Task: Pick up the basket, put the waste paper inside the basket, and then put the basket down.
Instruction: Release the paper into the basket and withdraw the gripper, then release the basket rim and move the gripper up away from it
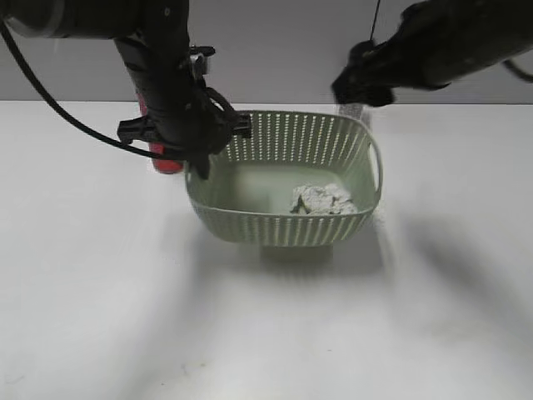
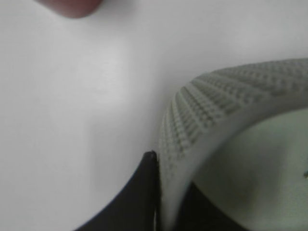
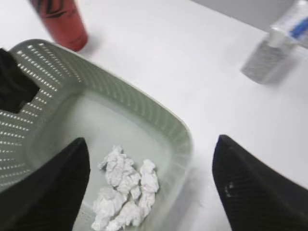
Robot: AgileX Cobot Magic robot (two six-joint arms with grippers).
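Observation:
The pale green basket (image 1: 283,229) is in the middle of the white table, with a shadow under it; it looks held slightly off the surface. My left gripper (image 1: 204,154) is shut on its left rim, with one finger outside the wall and one inside, as the left wrist view shows (image 2: 161,192) on the basket wall (image 2: 216,96). The waste paper (image 1: 323,200), three crumpled white wads, lies inside at the right. My right gripper (image 1: 354,96) is open and empty above the basket's far right corner. In the right wrist view it (image 3: 150,140) hangs over the basket rim (image 3: 144,108) and the wads (image 3: 126,190).
A red can (image 1: 166,158) stands just left of the basket behind my left gripper; it also shows in the right wrist view (image 3: 60,19). A white-and-blue carton (image 3: 279,43) stands beyond the basket's far right corner. The white table (image 1: 100,317) stretches toward the front.

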